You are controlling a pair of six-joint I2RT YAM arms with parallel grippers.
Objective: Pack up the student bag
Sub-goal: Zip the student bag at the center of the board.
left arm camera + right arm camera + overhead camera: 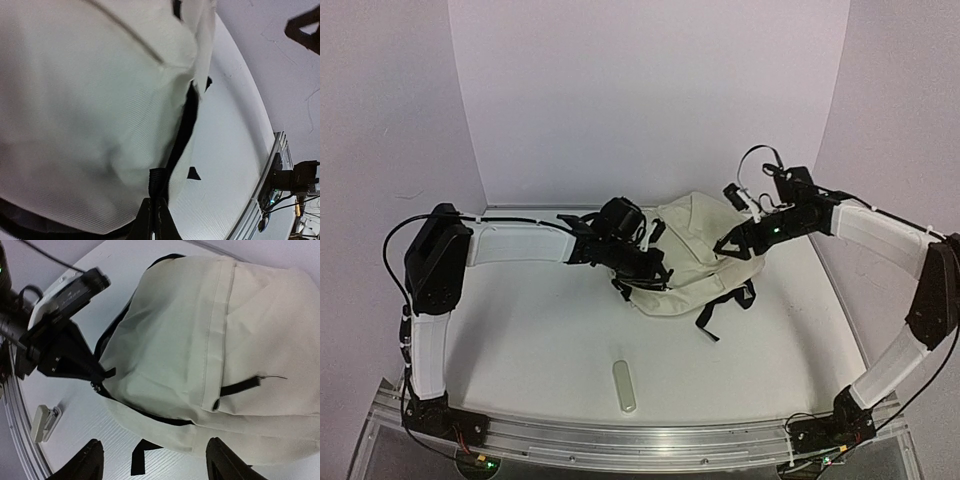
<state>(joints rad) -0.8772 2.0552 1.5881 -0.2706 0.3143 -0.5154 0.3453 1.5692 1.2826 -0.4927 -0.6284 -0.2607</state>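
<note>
The student bag (695, 262) lies at the middle back of the table, cream fabric with black zippers, and it fills the left wrist view (90, 110). My left gripper (655, 275) is at the bag's left edge, shut on a black ribbed zipper pull (157, 181) that sticks out just past its fingertips (154, 202). The right wrist view shows that grip (98, 374) at the end of the black zipper line. My right gripper (155, 460) hovers open over the bag's (200, 340) right side, with nothing between its fingers (227, 460). In the top view it (728, 244) hangs above the bag's upper right.
A pale oblong object (625, 386) lies on the table near the front edge, seen also in the right wrist view (42, 422). Black straps (725, 303) trail from the bag toward the front right. The curved white wall stands close behind the bag.
</note>
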